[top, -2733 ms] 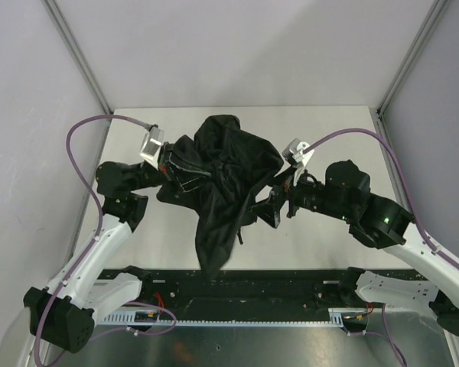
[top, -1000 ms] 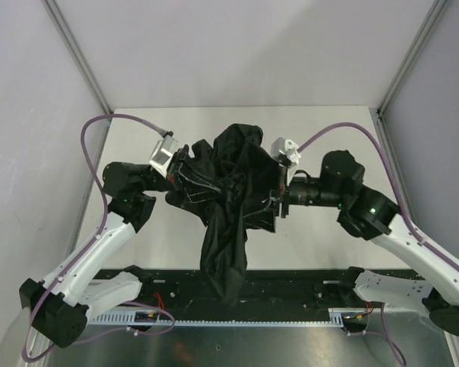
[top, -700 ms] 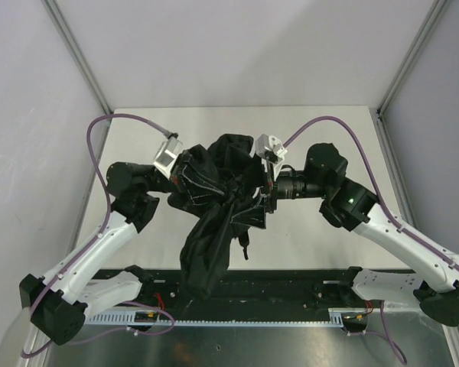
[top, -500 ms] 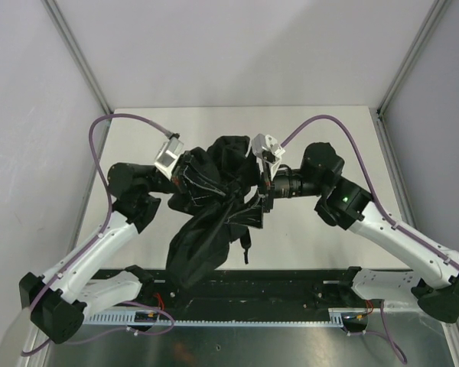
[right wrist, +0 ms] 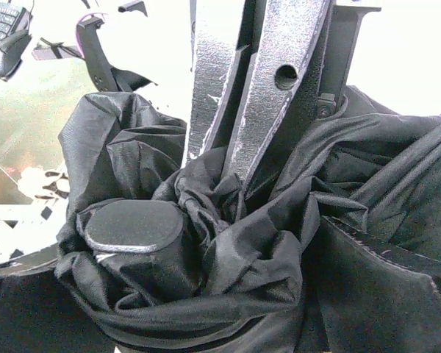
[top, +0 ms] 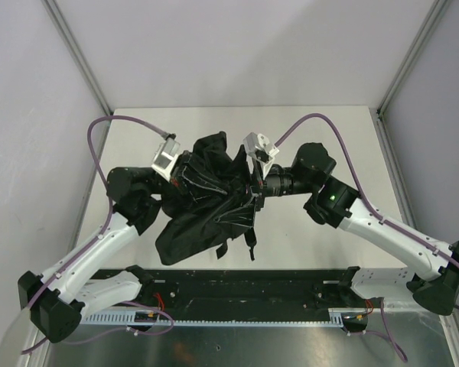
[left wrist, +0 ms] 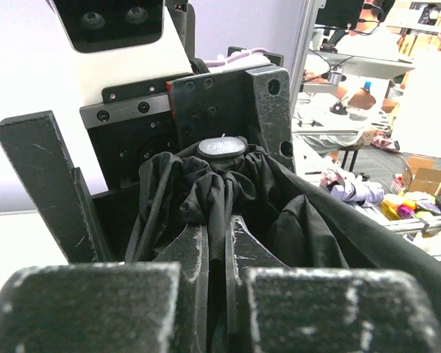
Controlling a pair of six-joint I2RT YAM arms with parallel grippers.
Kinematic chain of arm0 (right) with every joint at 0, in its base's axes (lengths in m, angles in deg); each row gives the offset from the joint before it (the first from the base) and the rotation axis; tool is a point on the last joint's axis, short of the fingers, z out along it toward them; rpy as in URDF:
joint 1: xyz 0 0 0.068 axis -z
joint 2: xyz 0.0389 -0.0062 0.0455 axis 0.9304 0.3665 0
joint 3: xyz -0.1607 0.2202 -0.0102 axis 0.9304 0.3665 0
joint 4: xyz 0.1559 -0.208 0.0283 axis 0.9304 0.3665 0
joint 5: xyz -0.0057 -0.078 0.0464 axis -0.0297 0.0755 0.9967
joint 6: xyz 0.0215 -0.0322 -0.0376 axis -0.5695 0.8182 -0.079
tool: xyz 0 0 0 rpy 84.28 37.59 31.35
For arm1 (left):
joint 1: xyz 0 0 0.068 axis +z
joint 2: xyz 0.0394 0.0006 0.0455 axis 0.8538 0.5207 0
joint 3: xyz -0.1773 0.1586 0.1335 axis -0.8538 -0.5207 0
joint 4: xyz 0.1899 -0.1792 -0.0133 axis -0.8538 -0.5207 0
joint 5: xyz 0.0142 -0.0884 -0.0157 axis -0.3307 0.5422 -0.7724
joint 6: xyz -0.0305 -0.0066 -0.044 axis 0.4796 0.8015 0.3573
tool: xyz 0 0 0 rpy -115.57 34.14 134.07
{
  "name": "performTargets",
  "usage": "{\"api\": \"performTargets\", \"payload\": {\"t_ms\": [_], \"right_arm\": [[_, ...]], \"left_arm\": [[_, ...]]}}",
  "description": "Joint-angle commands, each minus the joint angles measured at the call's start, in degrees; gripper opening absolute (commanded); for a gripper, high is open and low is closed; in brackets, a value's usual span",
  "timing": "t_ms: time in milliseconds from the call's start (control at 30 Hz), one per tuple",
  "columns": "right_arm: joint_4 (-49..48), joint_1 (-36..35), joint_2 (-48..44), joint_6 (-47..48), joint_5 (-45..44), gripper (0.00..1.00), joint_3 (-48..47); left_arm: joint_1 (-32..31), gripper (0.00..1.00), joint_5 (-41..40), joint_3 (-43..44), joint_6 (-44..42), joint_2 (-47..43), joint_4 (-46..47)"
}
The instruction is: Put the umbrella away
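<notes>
The umbrella (top: 203,210) is a crumpled bundle of black fabric held above the white table between both arms. A thin strap (top: 251,243) hangs from its right side. My left gripper (top: 188,174) is shut, pinching a fold of fabric; in the left wrist view the fabric (left wrist: 301,228) runs between the fingertips of that gripper (left wrist: 219,226), below the round end cap (left wrist: 220,147). My right gripper (top: 252,189) faces it closely and is open around bunched fabric (right wrist: 279,257). In the right wrist view my left gripper bites in beside the cap (right wrist: 132,224).
The white table (top: 336,134) is boxed in by pale walls and metal posts (top: 76,53). A black rail (top: 291,283) runs along the near edge. Purple cables (top: 99,134) loop over both arms.
My right gripper has moved left, close to the left one. The long hanging fabric has swung left and bunched up higher under the left arm.
</notes>
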State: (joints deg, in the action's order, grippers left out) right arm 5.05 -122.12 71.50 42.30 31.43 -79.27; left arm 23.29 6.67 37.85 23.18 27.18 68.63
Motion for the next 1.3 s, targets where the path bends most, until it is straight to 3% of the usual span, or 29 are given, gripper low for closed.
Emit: {"api": "performTargets", "payload": {"t_ms": [0, 200, 367, 433, 500, 567, 633, 700, 767, 967, 1100, 1167, 1267], "right_arm": [[-3.4, -2.0, 3.9, -1.3, 2.2, 0.87, -0.6], [-3.4, -2.2, 4.9, -4.0, 7.8, 0.55, -0.6], [-3.9, -2.2, 5.0, -5.9, 10.2, 0.09, -0.6], [-3.0, -2.3, 4.7, -6.1, 10.5, 0.02, -0.5], [-2.4, -2.4, 3.7, -6.1, 9.2, 0.01, 0.4], [-2.5, -2.0, 2.1, -6.3, 7.6, 0.0, 2.5], [-1.7, -0.9, 0.3, -6.2, 6.4, 0.0, 4.9], [-1.5, 0.9, -1.7, -7.1, 6.1, 0.0, 7.5], [-1.4, 2.4, -4.0, -7.8, 5.2, 0.0, 10.0], [-0.9, 9.0, -10.7, -12.5, -2.5, 0.0, 15.4], [-6.7, 10.3, -12.6, -17.1, -3.8, 0.0, 17.4], [-4.3, 11.0, -12.8, -16.9, -7.5, 0.0, 16.9], [2.7, 12.7, -13.6, -15.5, -17.0, 0.0, 14.8]], "left_arm": [[-3.8, 0.0, -4.0, 3.1, -0.1, 0.1, 5.7], [-3.9, 0.0, -3.5, 3.3, -0.2, 0.2, 6.2], [-4.0, 0.0, -3.5, 3.5, -0.2, 0.3, 6.3], [-4.0, 0.0, -3.6, 3.6, -0.2, 0.5, 6.3], [-3.9, 0.0, -4.3, 3.7, 0.2, 0.8, 6.3], [-3.1, 0.12, -5.3, 4.1, 1.8, 1.3, 6.3], [-1.1, 0.4, -6.4, 4.5, 4.3, 1.8, 6.3], [1.9, 0.77, -7.1, 4.8, 7.4, 2.0, 6.1], [6.0, 0.94, -7.6, 4.8, 10.7, 2.0, 5.1], [18.4, 0.99, -8.3, 3.1, 20.7, 2.0, -0.5], [18.4, 0.99, -10.1, 1.2, 21.3, 3.1, -2.0], [18.5, 0.99, -11.3, 1.0, 19.4, 3.0, -3.3], [18.3, 1.0, -14.2, 2.2, 12.0, 1.6, -14.7]]}}
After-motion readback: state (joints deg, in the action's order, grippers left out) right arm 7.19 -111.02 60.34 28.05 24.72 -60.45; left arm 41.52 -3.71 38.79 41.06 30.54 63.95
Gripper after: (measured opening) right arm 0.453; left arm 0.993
